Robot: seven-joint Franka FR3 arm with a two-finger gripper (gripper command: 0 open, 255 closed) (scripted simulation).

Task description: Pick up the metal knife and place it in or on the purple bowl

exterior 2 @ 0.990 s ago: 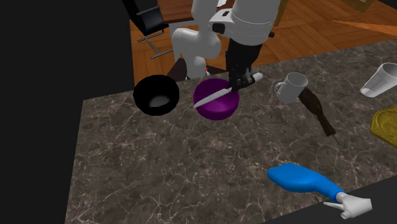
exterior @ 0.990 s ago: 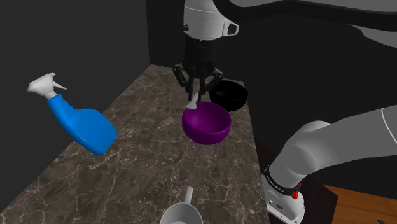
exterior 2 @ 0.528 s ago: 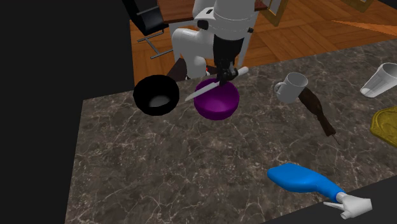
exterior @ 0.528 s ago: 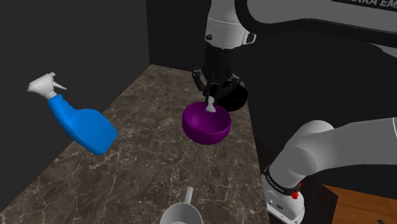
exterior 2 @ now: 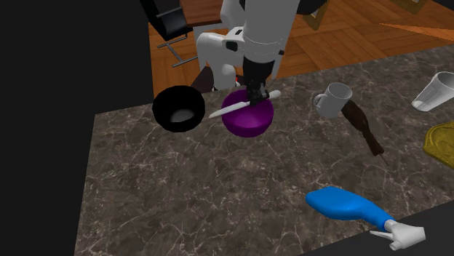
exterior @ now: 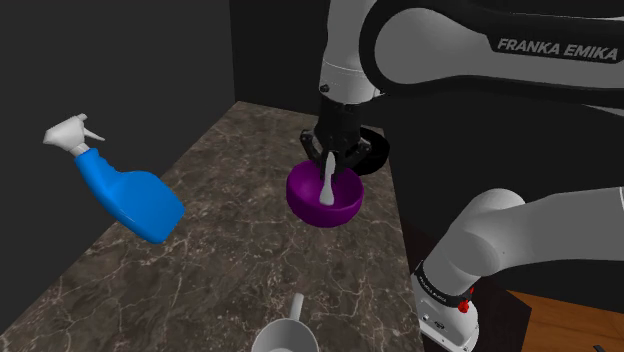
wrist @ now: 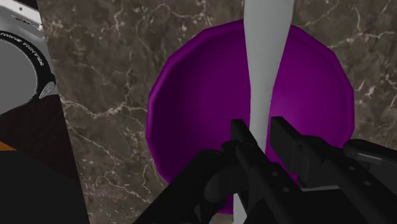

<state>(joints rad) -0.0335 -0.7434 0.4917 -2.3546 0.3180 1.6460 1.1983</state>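
The purple bowl (exterior: 324,196) (exterior 2: 248,117) (wrist: 210,102) stands on the dark marble counter (exterior: 230,240). Just above the bowl's mouth my gripper (exterior: 328,160) (exterior 2: 255,92) (wrist: 262,137) is shut on the knife (exterior: 326,182) (exterior 2: 233,108) (wrist: 266,57), a plain white-grey piece. In the second exterior view the knife lies level across the bowl, its blade reaching past the rim toward the black bowl (exterior 2: 177,108). In the wrist view the handle runs straight out from between the fingers over the bowl's hollow.
The black bowl (exterior: 366,152) sits right behind the purple one. A blue spray bottle (exterior: 125,192) (exterior 2: 353,208) lies on the counter. A grey mug (exterior 2: 332,99) (exterior: 286,335), a dark brown handle-like object (exterior 2: 362,125) and a clear cup (exterior 2: 437,90) stand farther along.
The gripper has come down with the knife toward the purple bowl's mouth. The arm swung toward the shoulder view's right, and the knife's blade now points more toward the black bowl.
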